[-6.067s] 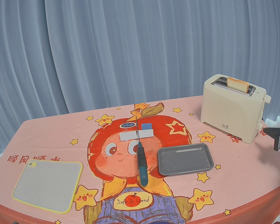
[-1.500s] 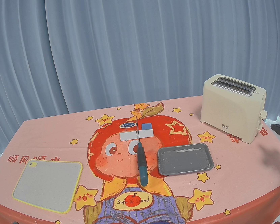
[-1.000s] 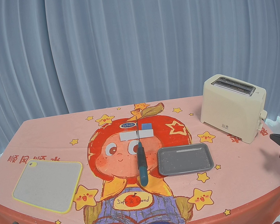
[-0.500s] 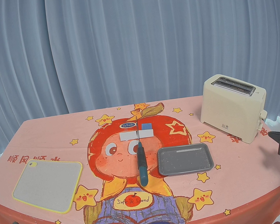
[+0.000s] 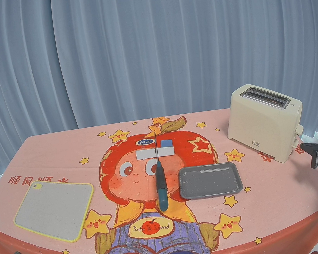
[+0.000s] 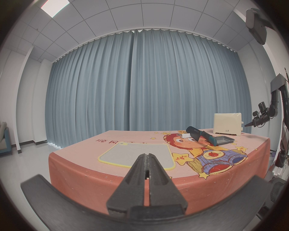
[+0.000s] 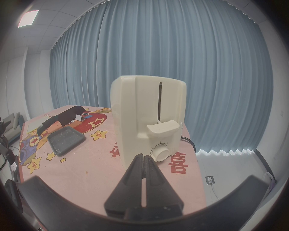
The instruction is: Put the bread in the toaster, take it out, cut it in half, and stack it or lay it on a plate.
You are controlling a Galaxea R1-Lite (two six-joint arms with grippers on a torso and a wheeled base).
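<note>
The cream toaster [image 5: 264, 121] stands at the table's right back corner. No bread shows above its top slots, and its side lever [image 7: 164, 127] sits low above the dial [image 7: 160, 152]. My right gripper [image 5: 303, 147] hangs off the table's right edge, shut and empty, pointing at the toaster's lever end from a short distance; it also appears as the right gripper [image 7: 144, 159] in the right wrist view. My left gripper [image 6: 147, 159] is shut and empty, low before the table's front left corner. A grey tray [image 5: 210, 180] lies mid-table, with a teal-handled knife [image 5: 161, 185] beside it.
A grey cutting board with a yellow rim [image 5: 54, 209] lies at the front left. The knife's blade rests across a small white and blue block [image 5: 155, 151]. A cartoon tablecloth [image 5: 255, 213] covers the table, and blue curtains hang behind.
Six seconds ago the bread stuck up out of the toaster and the lever was high; now the bread is sunk and the lever is low. The right gripper has drifted slightly up toward the toaster.
</note>
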